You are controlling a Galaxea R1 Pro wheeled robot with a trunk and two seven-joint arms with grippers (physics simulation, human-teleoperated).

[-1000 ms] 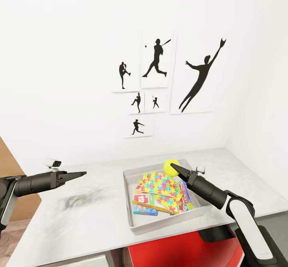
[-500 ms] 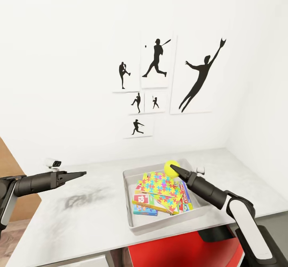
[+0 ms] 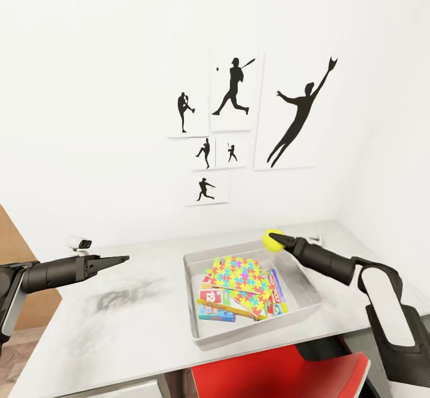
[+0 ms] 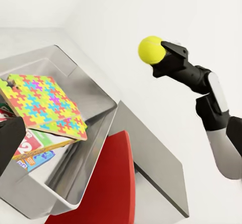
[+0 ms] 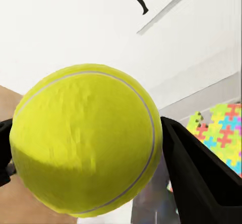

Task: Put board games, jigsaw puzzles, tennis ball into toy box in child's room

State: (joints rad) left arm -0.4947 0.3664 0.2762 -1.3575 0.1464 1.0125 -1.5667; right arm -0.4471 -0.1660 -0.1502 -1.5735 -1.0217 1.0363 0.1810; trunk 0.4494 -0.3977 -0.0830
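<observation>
My right gripper (image 3: 279,241) pinches the small yellow-green tennis ball (image 3: 272,239) above the light grey toy box's (image 3: 196,302) far right corner, arm angled up-left; my left gripper (image 3: 122,259) is open, pointing right.

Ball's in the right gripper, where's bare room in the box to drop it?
The toy box is crowded: puzzles and board games cover its middle and left. Bare floor shows along its far wall, just under the tennis ball in the right gripper, and along its right wall.
</observation>
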